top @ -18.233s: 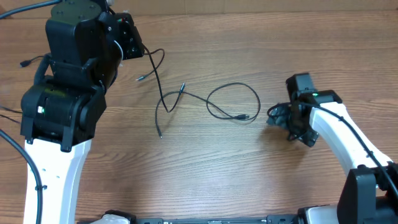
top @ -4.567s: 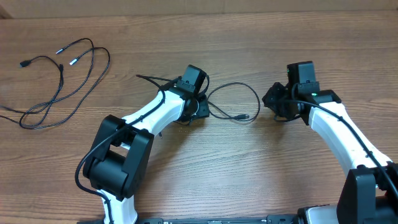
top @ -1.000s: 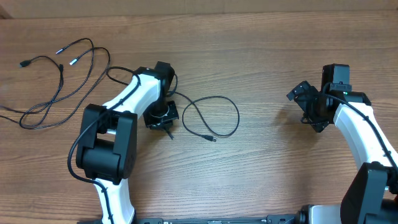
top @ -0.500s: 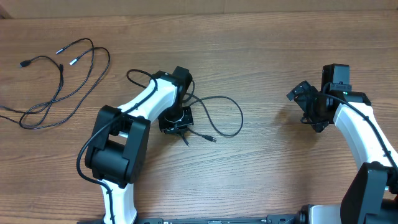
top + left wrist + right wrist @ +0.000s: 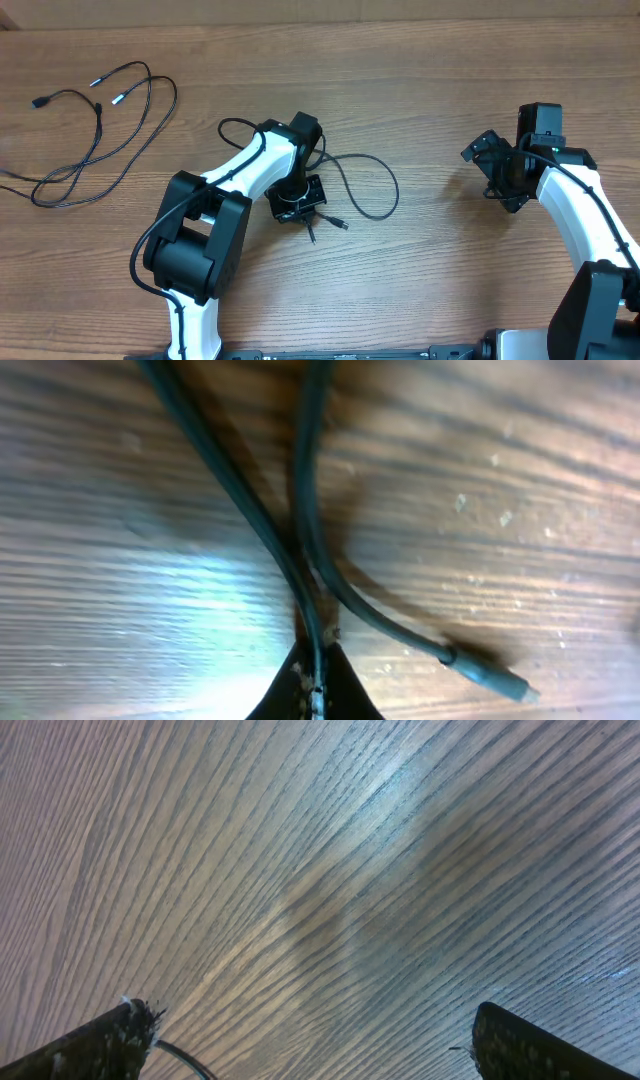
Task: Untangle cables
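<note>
Cables come in two lots here, both just thin black cords lying flat on the wooden table [image 5: 420,290]. The looped cable [image 5: 396,185] is mid-table, curled into one open oval with a small plug [image 5: 343,224] poking out at the near side. The bundle [image 5: 99,125] is well apart from it, up in the far-left corner: a few long strands draped over each other, with small plug ends fanned out toward the left edge, a couple of them pale-tipped.

From overhead, the left gripper [image 5: 308,222] is pressed down right at the near-left side of the loop, just beside that plug, but you can't really see what the fingers are doing. The left wrist view sorts that out. Two strands of the looped cable [image 5: 240,500] cross just in front of the left gripper [image 5: 315,695]. The fingers are pinched together with one strand running straight into the tips, so it's holding the cable. The other strand curves off to the right and ends in the plug [image 5: 490,678], which has a greyish tip and rests on the wood.

The right gripper [image 5: 492,175] is off to the right, well clear of both lots. Its wrist view shows only bare wood grain between the fingertips [image 5: 110,1035], which are spread wide with nothing in them.
</note>
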